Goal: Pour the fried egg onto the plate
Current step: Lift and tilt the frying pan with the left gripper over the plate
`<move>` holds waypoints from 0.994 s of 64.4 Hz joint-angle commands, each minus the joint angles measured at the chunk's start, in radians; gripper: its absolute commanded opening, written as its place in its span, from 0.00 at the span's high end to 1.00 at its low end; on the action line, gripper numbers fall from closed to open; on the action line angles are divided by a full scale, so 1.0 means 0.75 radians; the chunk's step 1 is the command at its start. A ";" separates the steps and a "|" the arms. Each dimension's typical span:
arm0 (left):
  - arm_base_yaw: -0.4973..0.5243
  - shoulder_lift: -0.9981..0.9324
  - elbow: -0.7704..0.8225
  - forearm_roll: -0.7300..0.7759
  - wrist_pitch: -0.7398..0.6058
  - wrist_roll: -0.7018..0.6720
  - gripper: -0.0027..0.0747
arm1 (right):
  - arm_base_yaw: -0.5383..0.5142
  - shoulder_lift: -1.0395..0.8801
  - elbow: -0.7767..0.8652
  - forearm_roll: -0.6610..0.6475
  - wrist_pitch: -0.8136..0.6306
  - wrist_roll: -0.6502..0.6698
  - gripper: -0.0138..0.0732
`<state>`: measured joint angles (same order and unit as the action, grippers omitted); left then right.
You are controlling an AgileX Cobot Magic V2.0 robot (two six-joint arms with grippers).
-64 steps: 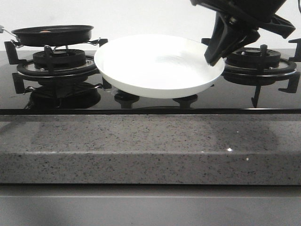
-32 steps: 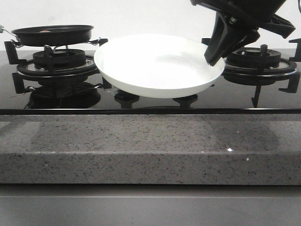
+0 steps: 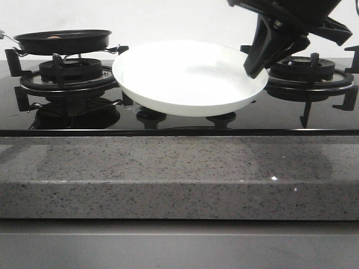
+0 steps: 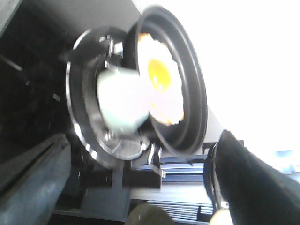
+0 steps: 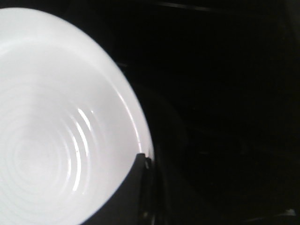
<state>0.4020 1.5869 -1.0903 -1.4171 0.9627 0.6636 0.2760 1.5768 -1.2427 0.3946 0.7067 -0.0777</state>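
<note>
Right claw (image 3: 255, 67) is clamped on the plate (image 3: 185, 78) rim, held over the stove. Glossy, stiff, breakable, so rim grip's right. Fried egg (image 4: 159, 79), floppy and slick, sits in the pan (image 4: 187, 93); left claw (image 4: 140, 187) hangs spread, gripping nothing.

White plate (image 3: 185, 78) with faint rings, black pan (image 3: 63, 41), white egg (image 4: 159, 79), yellow yolk, speckled grey counter (image 3: 168, 174)

Front view faces the hob low; right wrist shares the plate (image 3: 188, 78) close.
</note>
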 commanded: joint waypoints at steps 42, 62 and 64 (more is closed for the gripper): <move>-0.017 0.284 -0.243 -0.281 0.290 -0.071 0.17 | 0.001 -0.040 -0.032 0.014 -0.060 -0.012 0.92; -0.021 0.284 -0.243 -0.293 0.287 -0.108 0.33 | 0.001 -0.040 -0.032 0.014 -0.060 -0.012 0.92; -0.021 0.284 -0.243 -0.293 0.289 -0.108 0.38 | 0.001 -0.040 -0.032 0.014 -0.060 -0.012 0.92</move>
<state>0.3910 1.8471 -1.2425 -1.5614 1.1242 0.5998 0.2760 1.5768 -1.2427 0.3946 0.7067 -0.0777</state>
